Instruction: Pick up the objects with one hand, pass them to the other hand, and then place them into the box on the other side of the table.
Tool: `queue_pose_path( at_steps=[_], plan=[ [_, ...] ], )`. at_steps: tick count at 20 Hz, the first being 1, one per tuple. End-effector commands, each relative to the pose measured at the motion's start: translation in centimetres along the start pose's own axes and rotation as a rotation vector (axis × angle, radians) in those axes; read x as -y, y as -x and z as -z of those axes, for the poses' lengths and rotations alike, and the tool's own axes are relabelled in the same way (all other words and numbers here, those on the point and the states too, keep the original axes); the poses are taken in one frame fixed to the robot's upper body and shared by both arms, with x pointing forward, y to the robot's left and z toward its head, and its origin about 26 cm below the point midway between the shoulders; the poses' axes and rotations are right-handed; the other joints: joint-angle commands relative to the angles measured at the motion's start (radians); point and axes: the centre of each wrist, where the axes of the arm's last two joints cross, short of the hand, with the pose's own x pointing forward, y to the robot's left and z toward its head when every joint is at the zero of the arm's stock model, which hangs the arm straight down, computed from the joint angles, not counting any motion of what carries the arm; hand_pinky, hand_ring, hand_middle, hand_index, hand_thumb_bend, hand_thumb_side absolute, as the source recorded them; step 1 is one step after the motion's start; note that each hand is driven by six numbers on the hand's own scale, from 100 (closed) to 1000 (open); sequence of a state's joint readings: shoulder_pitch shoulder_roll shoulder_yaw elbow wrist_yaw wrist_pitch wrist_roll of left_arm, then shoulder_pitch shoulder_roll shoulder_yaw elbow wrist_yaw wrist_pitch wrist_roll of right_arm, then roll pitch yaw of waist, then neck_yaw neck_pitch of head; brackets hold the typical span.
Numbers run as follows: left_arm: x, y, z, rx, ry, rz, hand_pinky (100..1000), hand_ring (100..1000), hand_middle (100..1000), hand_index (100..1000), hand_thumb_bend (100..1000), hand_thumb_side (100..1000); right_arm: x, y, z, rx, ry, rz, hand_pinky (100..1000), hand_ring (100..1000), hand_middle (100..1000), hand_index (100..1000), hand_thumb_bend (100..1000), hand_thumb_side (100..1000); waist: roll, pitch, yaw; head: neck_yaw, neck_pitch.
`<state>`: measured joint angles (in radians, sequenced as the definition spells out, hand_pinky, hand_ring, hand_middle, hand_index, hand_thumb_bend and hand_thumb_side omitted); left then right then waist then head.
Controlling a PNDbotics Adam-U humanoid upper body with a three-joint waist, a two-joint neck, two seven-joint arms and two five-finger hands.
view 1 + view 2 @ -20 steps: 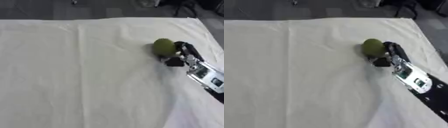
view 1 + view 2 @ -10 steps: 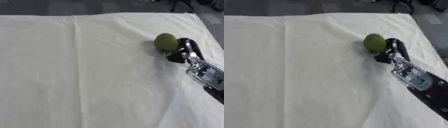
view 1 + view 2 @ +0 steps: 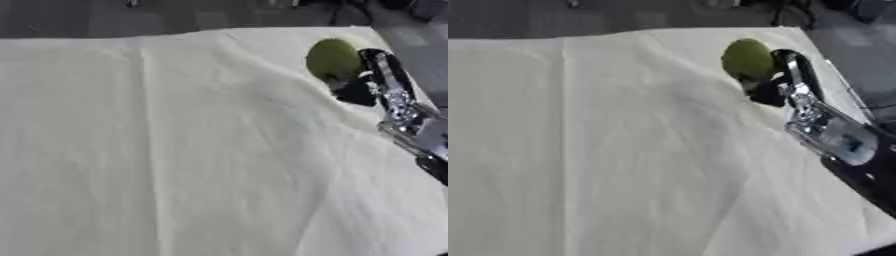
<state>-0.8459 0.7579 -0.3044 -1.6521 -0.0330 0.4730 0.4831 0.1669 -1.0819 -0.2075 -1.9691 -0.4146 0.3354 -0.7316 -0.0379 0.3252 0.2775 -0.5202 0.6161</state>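
Observation:
A round green fruit (image 3: 332, 59) shows at the upper right, near the far right corner of the table. My right hand (image 3: 796, 86) comes in from the right; its black fingers curl along the fruit's right side and its thumb sits under it, so the hand is shut on the fruit. The fruit looks raised a little off the cloth. My black and silver forearm (image 3: 837, 140) runs toward the lower right corner. My left hand and any box are out of view.
A cream cloth (image 3: 175, 150) with folds and creases covers the whole table. Dark floor (image 3: 87, 17) lies beyond the far edge, and the right edge of the table runs close beside my arm.
The right hand's fingers have closed round the green fruit, and hand and fruit have shifted toward the table's far edge, seemingly rising. The whole picture has shifted somewhat too.

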Motion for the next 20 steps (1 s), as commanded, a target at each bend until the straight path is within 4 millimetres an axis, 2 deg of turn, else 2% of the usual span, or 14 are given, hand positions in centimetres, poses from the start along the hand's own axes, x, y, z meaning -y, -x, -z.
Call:
queue_pose_path(
  at_steps=[1,8,12,14,17,20],
  plan=[
    [-1.4,0.4,0.5,-0.001,-0.03,0.033,753,696,629,755,333,384,0.6,-2.5,0.7,0.116,-0.016,0.01,620,682,491,593,195,100,0.021,-0.05,-0.011,0.026,0.015],
    [-1.2,1.3,0.5,-0.052,-0.021,0.021,752,698,634,762,322,414,-0.1,-4.8,1.4,0.286,-0.113,-0.062,672,685,494,595,232,100,0.048,-0.1,-0.03,0.08,0.044],
    [-1.7,1.5,1.1,-0.075,-0.051,0.02,746,692,633,765,325,420,-1.7,-5.7,1.1,0.337,-0.196,-0.083,675,682,495,598,244,100,0.054,-0.138,-0.041,0.097,0.084],
    [-1.9,1.5,1.7,-0.08,-0.044,0.024,746,693,640,767,331,420,-2.8,-5.9,0.7,0.358,-0.239,-0.085,668,681,496,599,242,100,0.057,-0.153,-0.045,0.101,0.094],
    [-2.0,0.3,2.5,-0.043,-0.004,0.033,750,694,643,767,347,398,-4.3,-6.2,0.1,0.397,-0.274,-0.099,665,683,498,601,246,100,0.059,-0.169,-0.046,0.1,0.101],
    [-1.8,-1.9,3.0,0.043,0.097,0.055,756,699,650,769,380,362,-5.8,-6.4,-0.6,0.437,-0.288,-0.103,658,685,499,603,237,100,0.062,-0.18,-0.043,0.102,0.106]
  ],
)
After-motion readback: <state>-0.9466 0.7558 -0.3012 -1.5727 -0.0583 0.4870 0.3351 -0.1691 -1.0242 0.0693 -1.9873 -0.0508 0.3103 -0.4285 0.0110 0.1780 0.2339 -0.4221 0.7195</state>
